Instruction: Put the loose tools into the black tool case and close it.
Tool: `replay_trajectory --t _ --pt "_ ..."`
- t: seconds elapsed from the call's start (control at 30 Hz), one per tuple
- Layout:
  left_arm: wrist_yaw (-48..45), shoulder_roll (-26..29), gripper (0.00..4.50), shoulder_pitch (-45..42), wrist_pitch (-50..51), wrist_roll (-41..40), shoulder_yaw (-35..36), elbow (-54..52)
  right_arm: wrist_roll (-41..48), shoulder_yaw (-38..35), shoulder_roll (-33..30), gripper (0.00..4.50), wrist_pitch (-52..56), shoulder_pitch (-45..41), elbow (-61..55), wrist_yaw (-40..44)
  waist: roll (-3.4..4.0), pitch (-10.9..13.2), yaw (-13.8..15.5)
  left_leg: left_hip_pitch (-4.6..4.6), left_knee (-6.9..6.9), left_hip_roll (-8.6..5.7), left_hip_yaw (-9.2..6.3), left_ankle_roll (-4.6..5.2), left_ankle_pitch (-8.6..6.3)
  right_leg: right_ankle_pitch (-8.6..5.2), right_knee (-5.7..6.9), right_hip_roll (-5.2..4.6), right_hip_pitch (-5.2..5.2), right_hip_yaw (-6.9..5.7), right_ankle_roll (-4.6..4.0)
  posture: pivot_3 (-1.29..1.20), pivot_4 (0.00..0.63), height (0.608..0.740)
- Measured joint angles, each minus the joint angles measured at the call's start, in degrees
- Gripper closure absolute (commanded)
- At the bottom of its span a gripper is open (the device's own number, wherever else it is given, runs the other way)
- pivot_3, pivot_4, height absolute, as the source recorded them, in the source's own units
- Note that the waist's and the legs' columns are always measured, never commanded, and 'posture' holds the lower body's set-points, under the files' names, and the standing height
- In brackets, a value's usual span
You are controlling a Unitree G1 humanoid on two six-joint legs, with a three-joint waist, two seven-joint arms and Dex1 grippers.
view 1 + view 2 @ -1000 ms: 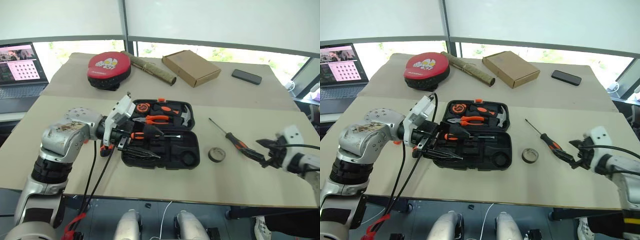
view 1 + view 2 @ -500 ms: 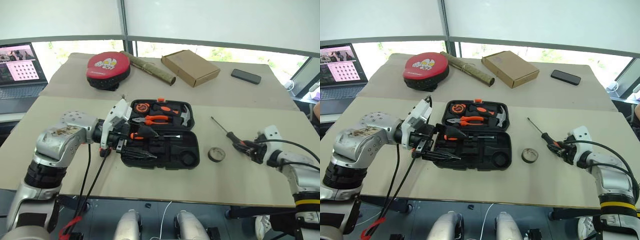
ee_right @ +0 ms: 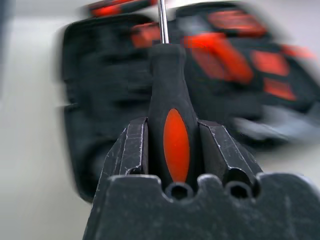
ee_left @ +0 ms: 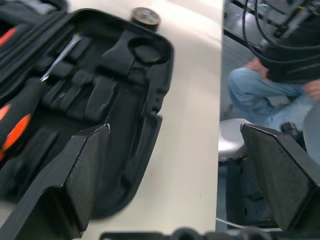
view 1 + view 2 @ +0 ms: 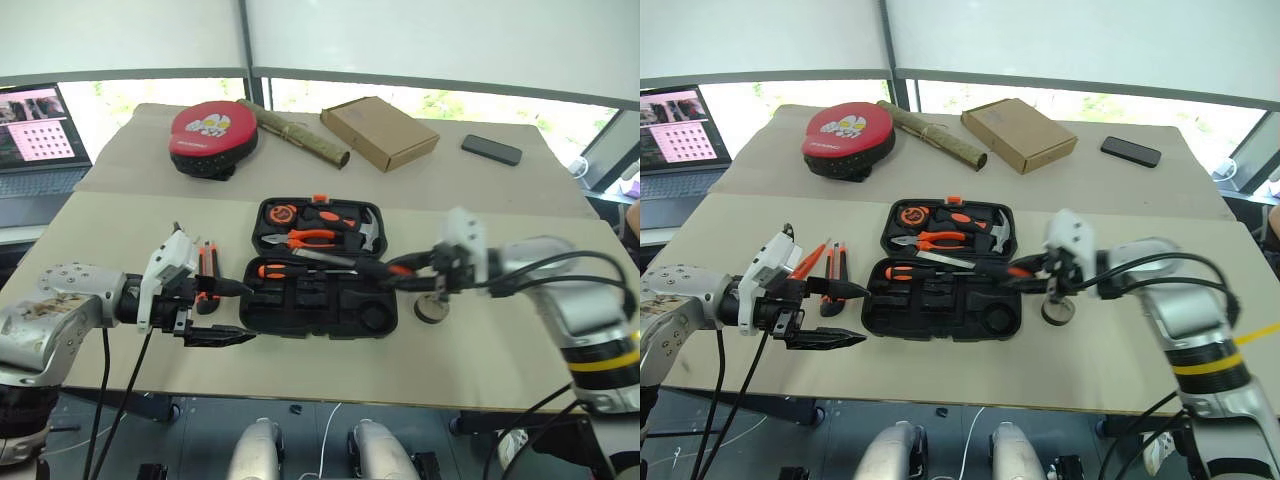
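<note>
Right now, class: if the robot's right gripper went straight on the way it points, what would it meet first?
Probably the open black moulded-plastic tool case: the right gripper, shut on a black-and-orange-handled screwdriver, points at it, the screwdriver shaft leading. Depth is unclear.

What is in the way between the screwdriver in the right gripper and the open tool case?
Nothing visible. The right gripper holds the screwdriver over the open black tool case, near the screwdriver already lying in it. The left gripper is off to the case's side.
</note>
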Motion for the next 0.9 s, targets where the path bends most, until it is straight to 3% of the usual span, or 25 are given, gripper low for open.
replay_trajectory --t 0.2,0.47,0.73,0.8,0.9 --pt "2.3 0.0 0.00 -0.3 0.0 -1.3 0.0 -1.2 -8.8 6.2 2.5 3.44 -5.8 -6.3 10.4 0.2 -0.02 0.0 0.3 -0.15 0.13 0.01 0.05 0.01 -0.01 0.02 0.00 -0.02 -0.07 -0.04 0.03 0.00 0.150 0.740" --pt "3.9 -0.1 0.00 -1.0 0.0 -1.8 -0.2 -1.7 -13.1 6.7 5.2 3.44 -11.8 -7.7 18.3 1.1 -0.03 0.0 -0.2 -0.16 0.10 0.05 0.04 0.01 -0.01 0.02 0.02 0.02 -0.08 -0.04 0.01 0.00 0.150 0.740" --pt "4.3 -0.2 0.00 -2.8 -0.1 -1.8 -0.6 -1.3 -14.7 6.7 7.3 3.44 -12.7 -8.2 19.2 1.0 -0.02 0.0 -0.2 -0.16 0.10 0.05 0.04 0.01 -0.01 0.02 0.03 0.03 -0.08 -0.04 0.01 0.00 0.150 0.740" --pt "4.4 -0.4 0.00 -2.9 -0.2 -1.8 -0.9 -1.1 -15.0 6.6 7.6 2.44 -12.7 -8.2 19.1 1.0 -0.02 0.0 -0.2 -0.16 0.10 0.05 0.04 0.00 -0.01 0.02 0.03 0.03 -0.08 -0.04 0.01 0.00 0.150 0.740" --pt "4.6 -0.7 0.00 -3.1 -0.8 -1.8 -1.7 -1.1 -15.2 6.2 7.7 1.51 -12.5 -8.7 19.0 0.7 -0.02 0.0 -0.2 -0.15 0.10 0.05 0.05 0.01 -0.01 0.02 0.03 0.03 -0.08 -0.04 0.01 0.00 0.150 0.740"
